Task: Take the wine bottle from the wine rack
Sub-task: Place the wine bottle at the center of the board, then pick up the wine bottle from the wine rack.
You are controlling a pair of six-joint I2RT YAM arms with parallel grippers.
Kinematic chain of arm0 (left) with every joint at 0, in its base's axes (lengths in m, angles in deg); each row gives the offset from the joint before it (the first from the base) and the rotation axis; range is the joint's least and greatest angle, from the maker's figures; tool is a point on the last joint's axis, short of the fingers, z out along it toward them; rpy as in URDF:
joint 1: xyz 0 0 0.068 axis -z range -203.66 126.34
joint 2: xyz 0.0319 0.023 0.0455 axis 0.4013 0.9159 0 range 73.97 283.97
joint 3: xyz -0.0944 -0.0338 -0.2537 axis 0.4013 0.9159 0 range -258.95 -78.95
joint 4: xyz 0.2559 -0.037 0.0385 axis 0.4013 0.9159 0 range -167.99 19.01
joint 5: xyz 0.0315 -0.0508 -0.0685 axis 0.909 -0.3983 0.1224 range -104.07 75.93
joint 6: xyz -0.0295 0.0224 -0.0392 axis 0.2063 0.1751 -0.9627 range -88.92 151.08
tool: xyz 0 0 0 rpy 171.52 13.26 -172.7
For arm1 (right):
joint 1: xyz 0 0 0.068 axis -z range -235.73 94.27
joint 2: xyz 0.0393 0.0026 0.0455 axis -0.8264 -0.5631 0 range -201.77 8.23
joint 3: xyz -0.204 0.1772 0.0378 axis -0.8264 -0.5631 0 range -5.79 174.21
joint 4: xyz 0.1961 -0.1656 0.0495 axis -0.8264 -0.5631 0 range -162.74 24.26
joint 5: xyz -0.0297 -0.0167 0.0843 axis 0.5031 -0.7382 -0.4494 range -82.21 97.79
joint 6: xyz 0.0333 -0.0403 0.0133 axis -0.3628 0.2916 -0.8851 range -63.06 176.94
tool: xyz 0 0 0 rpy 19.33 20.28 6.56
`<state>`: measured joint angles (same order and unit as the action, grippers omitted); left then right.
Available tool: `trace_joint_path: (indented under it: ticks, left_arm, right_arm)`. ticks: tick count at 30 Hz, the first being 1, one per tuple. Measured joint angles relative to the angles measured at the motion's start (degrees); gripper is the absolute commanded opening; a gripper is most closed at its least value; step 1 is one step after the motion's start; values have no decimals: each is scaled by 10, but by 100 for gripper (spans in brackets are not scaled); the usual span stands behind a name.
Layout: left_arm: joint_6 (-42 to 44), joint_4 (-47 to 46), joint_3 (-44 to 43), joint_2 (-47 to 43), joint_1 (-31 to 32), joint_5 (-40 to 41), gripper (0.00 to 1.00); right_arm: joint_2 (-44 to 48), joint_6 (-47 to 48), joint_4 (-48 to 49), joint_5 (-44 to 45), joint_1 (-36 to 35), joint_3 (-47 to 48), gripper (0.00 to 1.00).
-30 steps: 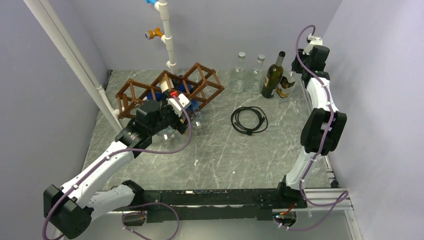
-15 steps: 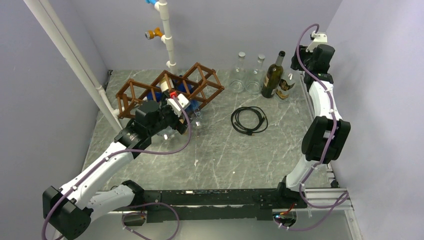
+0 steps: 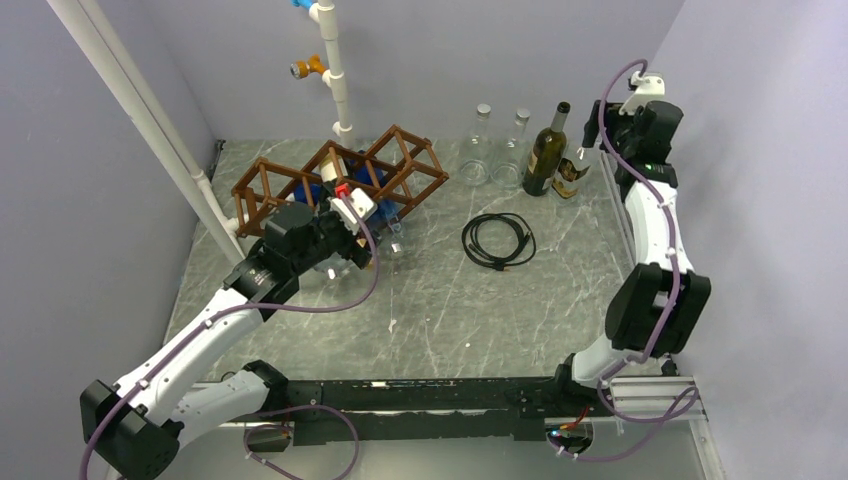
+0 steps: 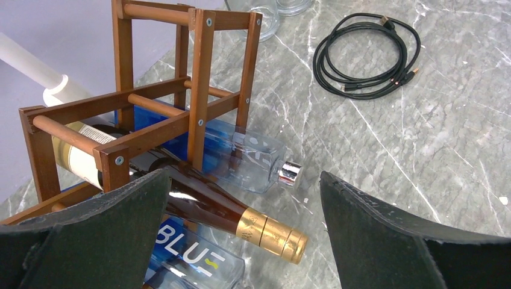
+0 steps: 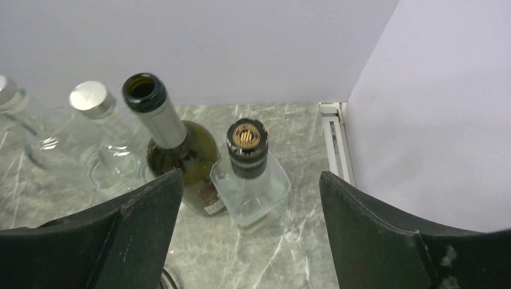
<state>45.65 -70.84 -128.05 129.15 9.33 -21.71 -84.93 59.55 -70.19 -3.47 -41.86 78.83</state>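
Observation:
The brown wooden wine rack (image 3: 300,178) stands at the back left of the table; its frame (image 4: 196,90) fills the upper left of the left wrist view. A dark wine bottle (image 4: 202,205) with a cream label and gold foil neck lies in the rack, its neck pointing out over the table. My left gripper (image 3: 372,238) (image 4: 244,176) hovers open over that neck, one finger on each side, touching nothing. At the back right my right gripper (image 3: 597,142) (image 5: 250,174) is open above a small square clear bottle (image 5: 253,189), apart from it.
Two blue-tinted clear bottles (image 4: 241,153) (image 4: 187,259) lie by the wine bottle at the rack. A green open-topped bottle (image 3: 547,155) (image 5: 181,147) and two clear glass bottles (image 3: 480,150) stand at the back. A coiled black cable (image 3: 498,240) lies mid-table. A white pipe (image 3: 335,70) rises behind the rack.
My right gripper has opened and let go of the small clear bottle, which now stands beside the green bottle; the arm drew back and up. The left arm shifted slightly.

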Motion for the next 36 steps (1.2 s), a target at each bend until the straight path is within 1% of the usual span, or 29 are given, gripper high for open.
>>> trace_joint_path:
  ticks: [4,9,13,19,23,27,36]
  left_arm:
    - [0,0,0,-3,-3,0,99]
    - [-3,0,0,-5,-14,0,99]
    - [-10,0,0,-16,-28,-1,100]
    - [-23,-1,0,-40,-42,-5,100]
    - [-23,-5,0,-50,-43,-5,100]
    - [-23,-4,0,-50,-43,-5,100]
    - [-29,-4,0,-51,-44,-7,99]
  right_arm:
    - [64,14,-15,-25,12,-38,90]
    - [164,58,-47,-78,23,-100,93]
    - [252,101,-87,-136,32,-156,95]
    - [361,146,-141,-233,59,-242,98]
    - [396,164,-178,-308,70,-280,99]
    - [415,169,-192,-370,81,-304,99]
    - [431,165,-180,-451,92,-365,99]
